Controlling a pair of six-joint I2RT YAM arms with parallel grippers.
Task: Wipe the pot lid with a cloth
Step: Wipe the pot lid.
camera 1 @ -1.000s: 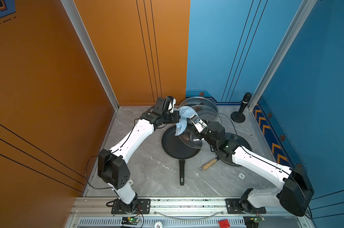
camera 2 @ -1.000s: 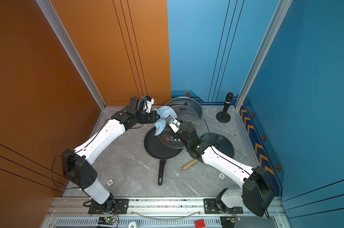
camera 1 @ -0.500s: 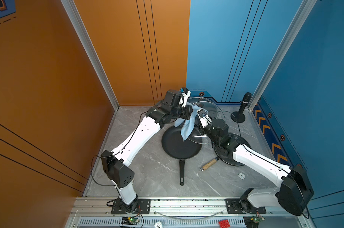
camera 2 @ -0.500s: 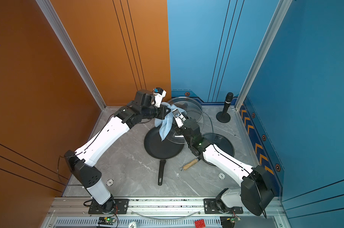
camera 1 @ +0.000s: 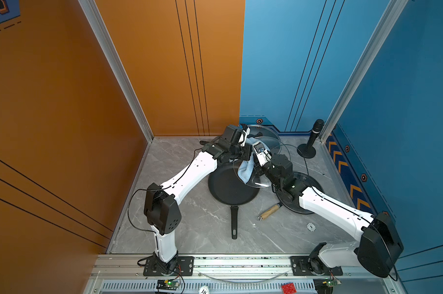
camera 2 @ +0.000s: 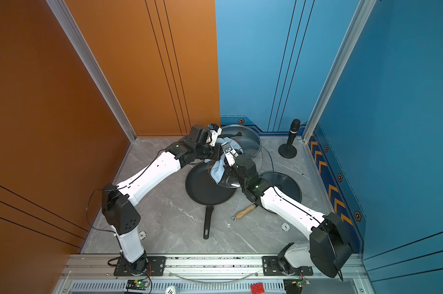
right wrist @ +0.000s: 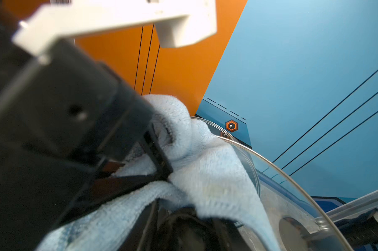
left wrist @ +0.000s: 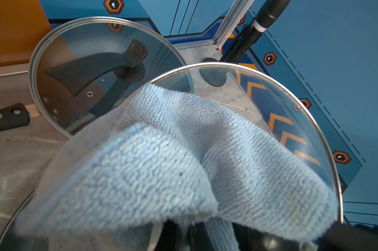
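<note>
Cloth [camera 1: 245, 171], pinched in left claw [camera 1: 248, 154], lies against pot lid [left wrist: 281, 113].

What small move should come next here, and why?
Probably slide the left gripper, shut on the cloth, across the glass toward the bare part of the lid. The right gripper holds the lid tilted above the frying pan, and the cloth covers only part of it.

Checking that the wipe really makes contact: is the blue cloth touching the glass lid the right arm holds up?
Touching. The left wrist view shows the cloth bunched in loose folds against the glass lid, reaching its rim.
</note>
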